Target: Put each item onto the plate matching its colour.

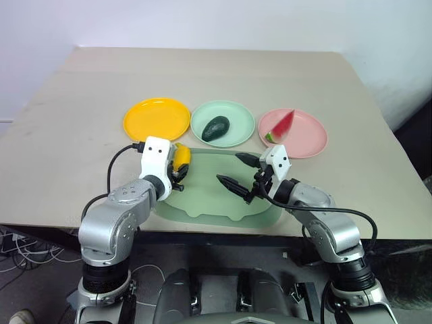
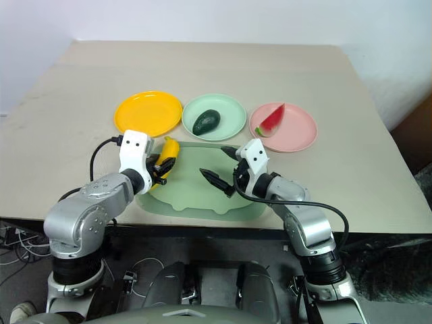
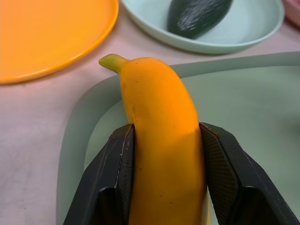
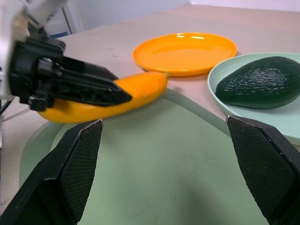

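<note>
Banana gripped on the left, two fruits already on their plates.

My left gripper has its black fingers clamped on the flanks of the curved yellow plastic toy banana, mid-body, stem end pointing away over the edge of the pale green rounded-rectangle tray. I judge the banana light, stiff and rather slick, so this mid-body hold across its narrow width looks right. My right gripper hangs with its fingers spread and nothing between them over the tray. On the worktop beyond, the round yellow-orange plate is bare; the dark green avocado lies on the mint green plate, the red watermelon wedge on the pink plate.
</note>
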